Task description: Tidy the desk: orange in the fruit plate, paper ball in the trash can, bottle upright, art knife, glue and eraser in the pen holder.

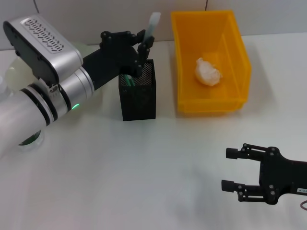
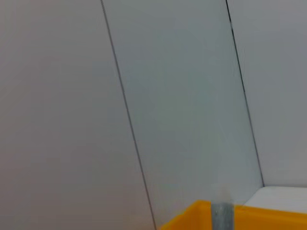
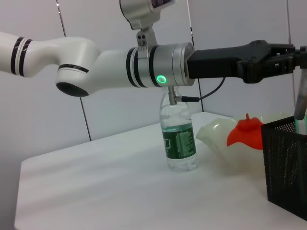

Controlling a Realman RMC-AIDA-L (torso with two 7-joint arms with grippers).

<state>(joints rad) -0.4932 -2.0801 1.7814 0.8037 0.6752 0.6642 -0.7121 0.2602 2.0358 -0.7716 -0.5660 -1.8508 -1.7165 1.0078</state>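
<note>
My left gripper (image 1: 144, 48) is over the black mesh pen holder (image 1: 138, 93), shut on a slim pale grey art knife (image 1: 153, 24) that stands upright with its lower end at the holder's mouth. Something green (image 1: 127, 76) sits inside the holder. In the right wrist view the left gripper (image 3: 298, 53) holds the knife (image 3: 301, 96) above the holder (image 3: 288, 163). The bottle (image 3: 178, 139) stands upright next to the fruit plate (image 3: 216, 141), which holds the orange (image 3: 244, 133). The paper ball (image 1: 207, 72) lies in the yellow trash can (image 1: 187, 62). My right gripper (image 1: 231, 168) is open and empty at the front right. The eraser is out of view.
My left arm (image 1: 43, 96) crosses the left of the desk and hides the orange and most of the plate (image 1: 13, 72) in the head view. The trash can stands close to the right of the pen holder. A white wall lies behind.
</note>
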